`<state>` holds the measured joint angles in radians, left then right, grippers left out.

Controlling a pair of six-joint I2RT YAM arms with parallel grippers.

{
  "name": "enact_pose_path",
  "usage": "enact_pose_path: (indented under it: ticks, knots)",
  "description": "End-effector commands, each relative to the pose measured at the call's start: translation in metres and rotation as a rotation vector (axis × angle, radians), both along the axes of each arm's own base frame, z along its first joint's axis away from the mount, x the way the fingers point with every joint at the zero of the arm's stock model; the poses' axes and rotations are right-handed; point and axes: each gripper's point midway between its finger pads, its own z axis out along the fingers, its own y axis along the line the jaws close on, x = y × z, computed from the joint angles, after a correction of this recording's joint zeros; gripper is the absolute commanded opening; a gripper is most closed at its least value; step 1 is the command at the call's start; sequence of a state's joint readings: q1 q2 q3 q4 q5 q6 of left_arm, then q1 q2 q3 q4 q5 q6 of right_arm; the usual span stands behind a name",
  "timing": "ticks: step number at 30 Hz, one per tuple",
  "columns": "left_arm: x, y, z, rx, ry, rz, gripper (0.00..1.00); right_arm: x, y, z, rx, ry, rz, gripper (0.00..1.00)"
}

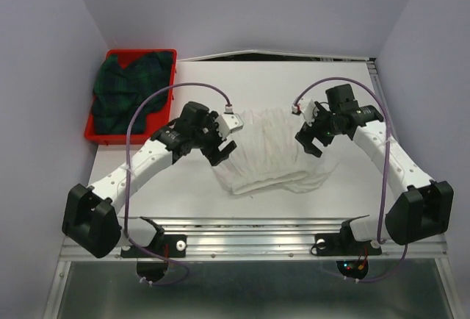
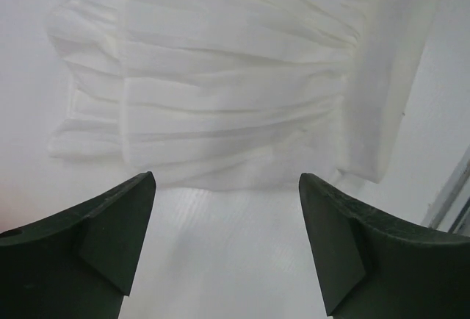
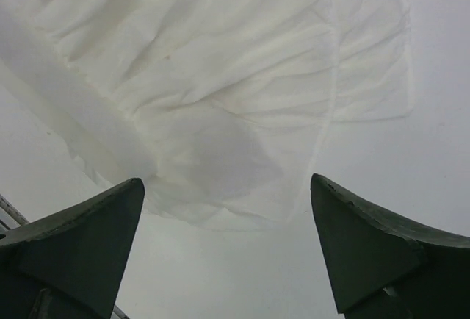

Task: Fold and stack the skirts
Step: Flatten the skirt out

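White ruffled skirt (image 1: 268, 150) lying seemingly folded at mid bench (image 1: 257, 84) between left hand (image 1: 224, 142) and right hand (image 1: 310, 141), both spread wide and empty beside its edges; next, probably both hands grasping white skirt, while plaid skirt (image 1: 125, 87) stays heaped in red tray (image 1: 92, 135).

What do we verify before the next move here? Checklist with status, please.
1. The left fingers open, holding nothing: ok.
2. The right fingers open, holding nothing: ok.
3. The white skirt lies on the table between the arms, free of both: ok.
4. Its fold finished and even: cannot tell.
5. The plaid skirt folded: not ok, bunched in the red tray.
6. Skirts stacked: not ok, they lie apart.
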<state>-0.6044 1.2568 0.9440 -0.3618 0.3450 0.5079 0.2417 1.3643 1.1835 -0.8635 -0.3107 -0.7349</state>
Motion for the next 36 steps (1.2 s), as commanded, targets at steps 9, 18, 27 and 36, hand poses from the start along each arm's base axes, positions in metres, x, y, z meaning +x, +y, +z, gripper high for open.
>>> enact_pose_path:
  ticks: [9, 18, 27, 36]
  knots:
    - [0.057, 0.011, -0.005, -0.06, 0.052, 0.147, 0.84, 0.005, -0.003, 0.01, 0.03, -0.054, -0.111, 0.96]
    - [0.096, 0.049, -0.036, -0.311, 0.345, 0.576, 0.76, 0.05, 0.01, -0.073, -0.055, 0.146, -0.34, 0.63]
    - [0.088, 0.048, -0.044, -0.424, 0.381, 0.628, 0.64, 0.138, -0.015, -0.138, -0.305, -0.008, -0.349, 0.54]
    - [0.062, 0.036, -0.001, -0.541, 0.247, 0.434, 0.64, 0.263, 0.031, -0.052, -0.181, -0.353, -0.28, 0.57]
